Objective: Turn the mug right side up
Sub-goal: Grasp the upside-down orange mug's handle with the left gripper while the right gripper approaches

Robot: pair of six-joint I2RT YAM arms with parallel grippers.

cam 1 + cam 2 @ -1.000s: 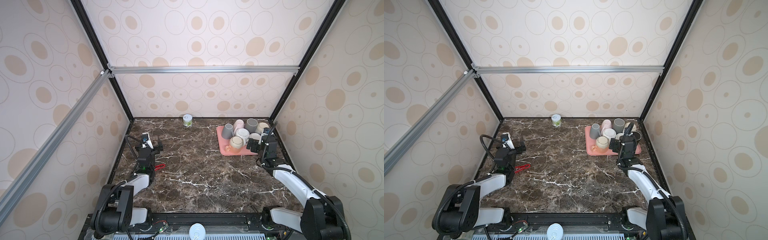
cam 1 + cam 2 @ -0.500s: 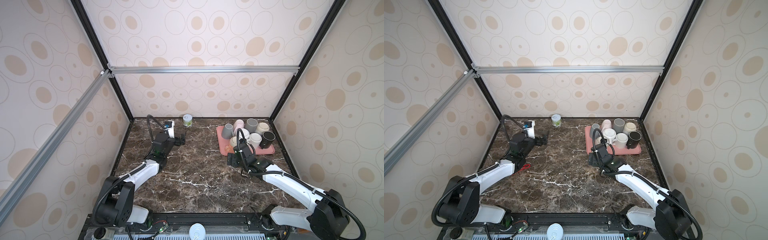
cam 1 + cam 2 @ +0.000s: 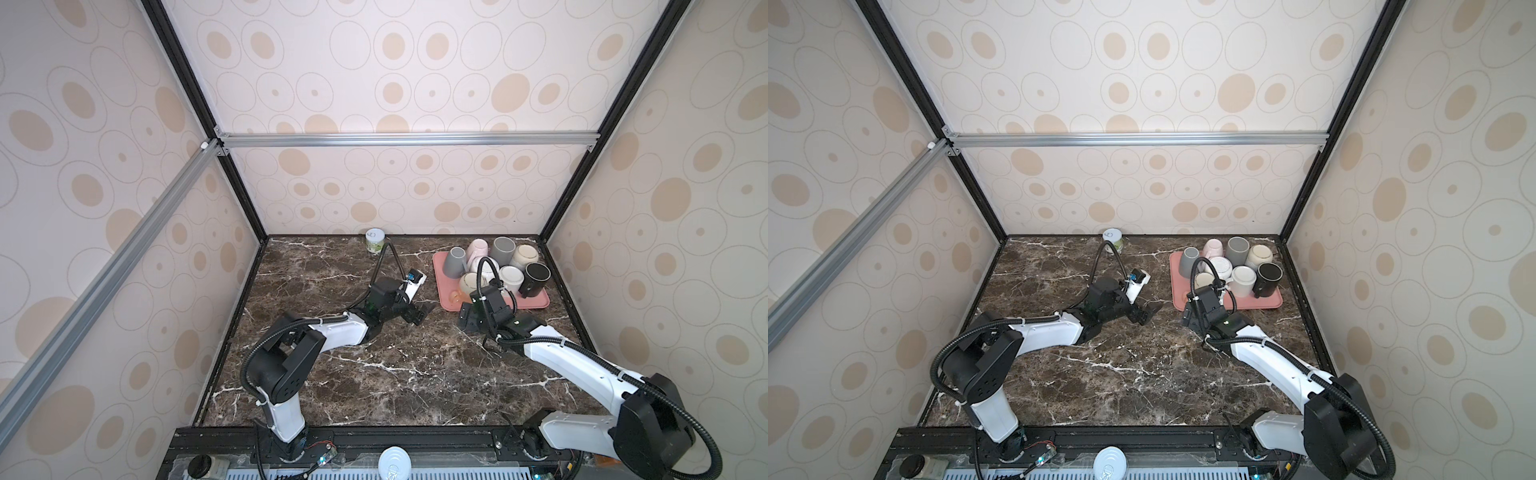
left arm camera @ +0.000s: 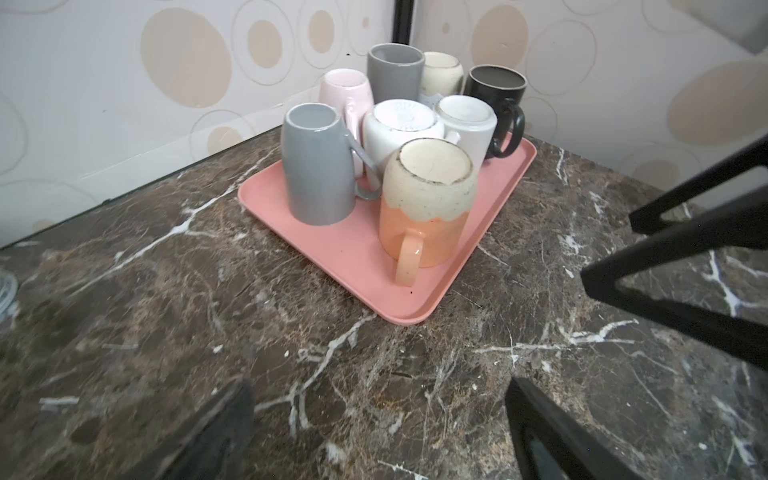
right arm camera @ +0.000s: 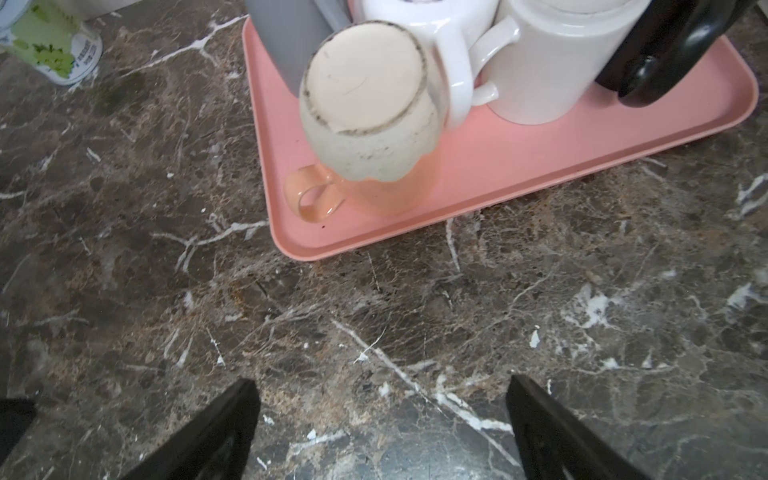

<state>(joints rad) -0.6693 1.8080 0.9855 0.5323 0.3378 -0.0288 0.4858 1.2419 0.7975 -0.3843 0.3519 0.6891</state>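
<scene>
In both top views, a small white pot with a green label (image 3: 375, 240) (image 3: 1113, 239) stands at the back edge of the dark brown marble counter (image 3: 374, 374), above the centre of the frame. Below and right of it, the left pincer (image 3: 422, 312) (image 3: 1148, 312) hangs over bare counter, released. In the left wrist view its 2 fingers (image 4: 224, 432) stand wide apart with nothing between them.

Just right of it, the right pincer (image 3: 466, 316) (image 3: 1188, 316) sits beside the near left corner of the flat pink plastic tray (image 3: 536, 302) (image 3: 1266, 302). It is also released and empty, as the right wrist view shows (image 5: 382, 382).

The tray carries 8 crowded mugs. Nearest both pincers, at its left front corner, stands the speckled cream-and-orange ceramic mug (image 3: 467, 282) (image 4: 428, 199) (image 5: 365, 108). It is upside down, base up, with its handle towards the tray's edge. At the far right stands a black mug (image 3: 536, 278) (image 4: 494, 89).
</scene>
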